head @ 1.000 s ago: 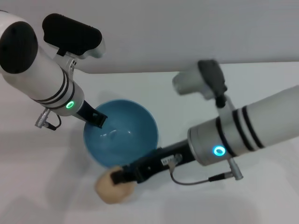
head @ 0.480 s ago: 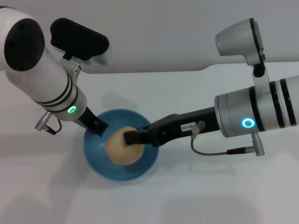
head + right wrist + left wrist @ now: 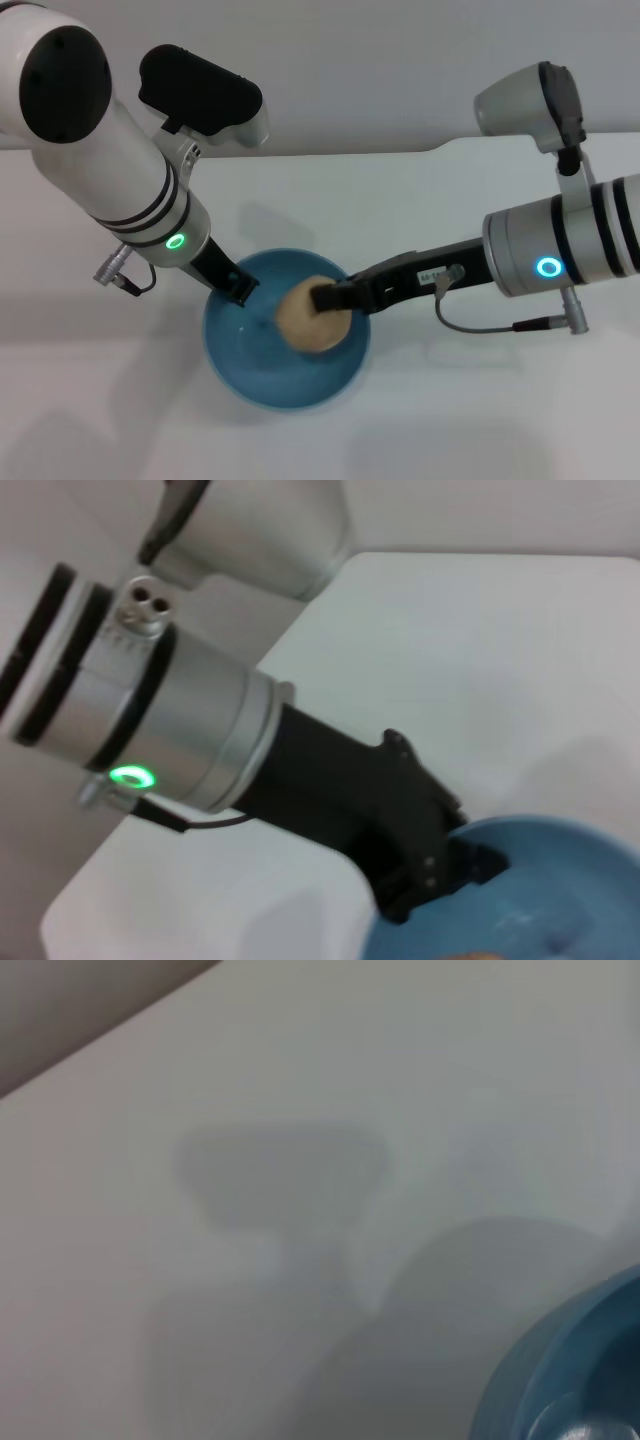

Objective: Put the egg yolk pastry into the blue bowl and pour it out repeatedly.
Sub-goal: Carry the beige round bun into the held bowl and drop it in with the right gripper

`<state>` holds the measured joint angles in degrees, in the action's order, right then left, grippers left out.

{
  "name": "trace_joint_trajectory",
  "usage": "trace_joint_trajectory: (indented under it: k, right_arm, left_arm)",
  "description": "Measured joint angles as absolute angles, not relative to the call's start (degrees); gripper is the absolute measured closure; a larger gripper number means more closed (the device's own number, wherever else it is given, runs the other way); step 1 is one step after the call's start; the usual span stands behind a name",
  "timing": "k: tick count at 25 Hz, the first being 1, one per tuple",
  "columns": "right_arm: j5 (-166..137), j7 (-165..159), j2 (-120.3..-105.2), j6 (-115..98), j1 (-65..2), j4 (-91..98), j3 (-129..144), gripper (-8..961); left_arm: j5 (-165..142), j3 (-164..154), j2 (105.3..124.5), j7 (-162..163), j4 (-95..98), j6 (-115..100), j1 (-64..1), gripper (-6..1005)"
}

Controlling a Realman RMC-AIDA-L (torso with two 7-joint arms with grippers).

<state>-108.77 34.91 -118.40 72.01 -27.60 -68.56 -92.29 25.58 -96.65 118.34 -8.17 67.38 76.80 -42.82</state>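
The blue bowl (image 3: pixel 250 365) sits on the white table (image 3: pixel 450 420) at the centre. My left gripper (image 3: pixel 240 289) is shut on the bowl's far left rim. My right gripper (image 3: pixel 325 300) is shut on the pale tan egg yolk pastry (image 3: pixel 303 318) and holds it over the inside of the bowl, toward its right side. The left wrist view shows only an edge of the bowl (image 3: pixel 560 1380). The right wrist view shows the left gripper (image 3: pixel 440 865) clamped on the bowl's rim (image 3: pixel 540 830).
The white table (image 3: pixel 450 420) ends at a far edge against a grey wall (image 3: pixel 360 70). Nothing else stands on it.
My right gripper carried the pastry through the air from in front of the bowl to over the bowl. The left arm and the bowl shifted a little to the right and nearer.
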Motion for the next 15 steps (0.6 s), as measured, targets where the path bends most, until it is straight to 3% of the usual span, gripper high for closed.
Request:
trace_joint_trajectory:
  k: [15]
  right_arm:
    - [-109.2,41.0,-118.72,71.6,-28.4,-64.1,-94.3,916]
  left_arm:
    - [29.6,-97.0,118.37,-9.1,67.5,77.5,-42.6,1001]
